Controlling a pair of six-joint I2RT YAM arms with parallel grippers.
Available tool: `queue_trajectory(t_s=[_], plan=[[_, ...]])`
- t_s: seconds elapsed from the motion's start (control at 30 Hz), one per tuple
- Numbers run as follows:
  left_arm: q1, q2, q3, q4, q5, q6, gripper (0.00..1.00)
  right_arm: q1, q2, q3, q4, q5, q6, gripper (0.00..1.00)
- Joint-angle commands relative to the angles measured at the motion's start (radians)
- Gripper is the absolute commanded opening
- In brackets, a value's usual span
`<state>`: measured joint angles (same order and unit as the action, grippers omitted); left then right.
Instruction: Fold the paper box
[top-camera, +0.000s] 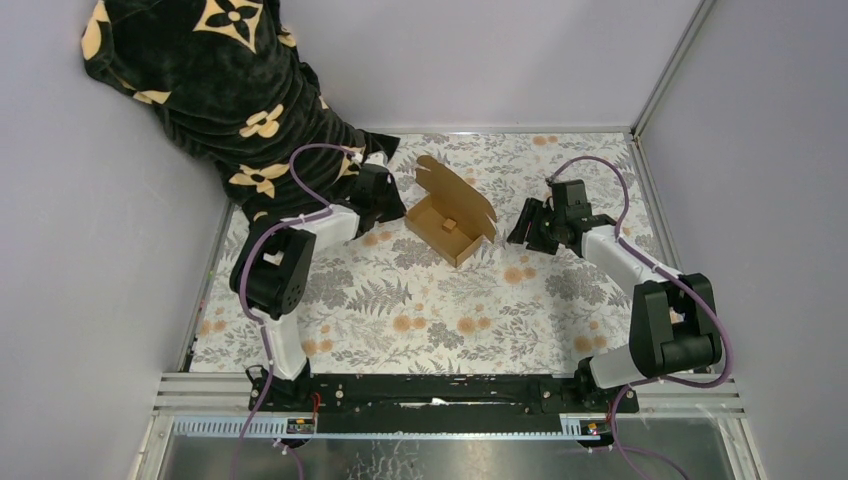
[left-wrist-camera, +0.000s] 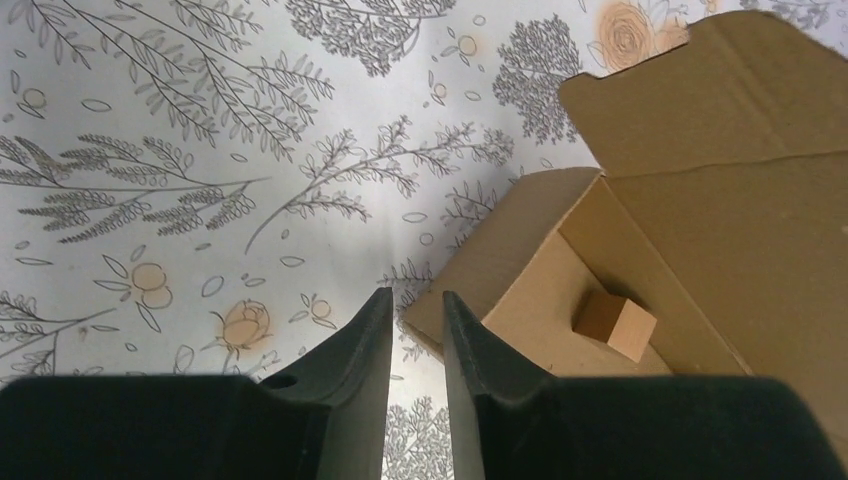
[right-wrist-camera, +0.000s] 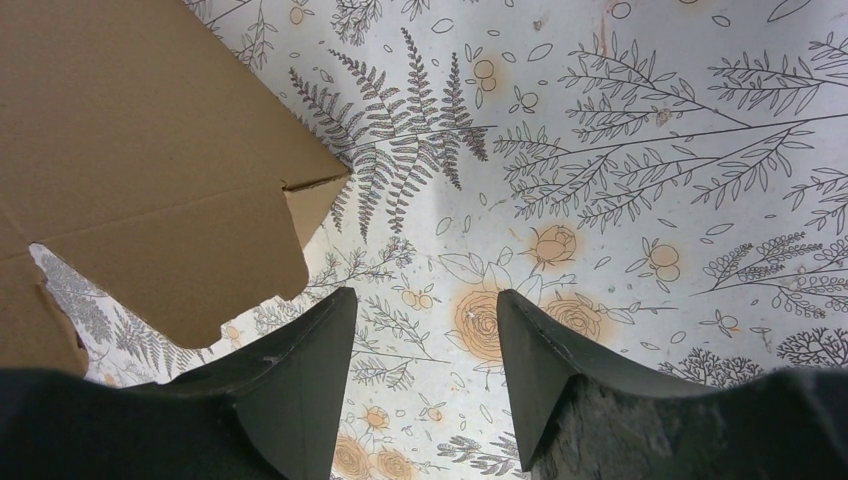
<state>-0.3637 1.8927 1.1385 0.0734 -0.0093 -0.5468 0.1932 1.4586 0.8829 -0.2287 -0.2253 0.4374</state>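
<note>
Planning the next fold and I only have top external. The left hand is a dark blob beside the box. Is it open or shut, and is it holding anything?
Observer: In the left wrist view, the left hand is barely open, with nothing in the gap.
Operator: Is it touching the box?
Observer: The near corner of the paper box sits right at the hand's tip. I can't judge contact.
Operator: And the right hand?
Observer: In the right wrist view, the right hand is wide open and empty. The lid flap is beside it, not in the gap.
</note>
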Motion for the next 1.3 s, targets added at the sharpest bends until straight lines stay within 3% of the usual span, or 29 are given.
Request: queue_trajectory(t_s=[0.0, 0.47, 0.77, 0.97, 1.27], plan=[[-0.026, -0.041, -0.049, 0.075, 0.005, 0.023, 0.31, 0.000, 0.021, 0.042, 0.001, 0.020, -0.020, 0.62], [-0.123, -0.153, -0.172, 0.092, 0.004, 0.008, 0.31, -0.054, 0.054, 0.120, -0.050, 0.096, -0.099, 0.64], [-0.143, -0.247, -0.149, 0.003, -0.034, 0.051, 0.33, -0.057, -0.042, 0.102, 0.072, -0.003, -0.284, 0.62], [-0.096, -0.402, -0.108, -0.019, -0.034, 0.148, 0.58, -0.057, -0.031, 0.136, 0.158, -0.123, -0.424, 0.64], [0.050, -0.277, -0.036, 0.106, 0.301, 0.268, 0.61, -0.057, -0.030, 0.133, 0.201, -0.170, -0.522, 0.55]])
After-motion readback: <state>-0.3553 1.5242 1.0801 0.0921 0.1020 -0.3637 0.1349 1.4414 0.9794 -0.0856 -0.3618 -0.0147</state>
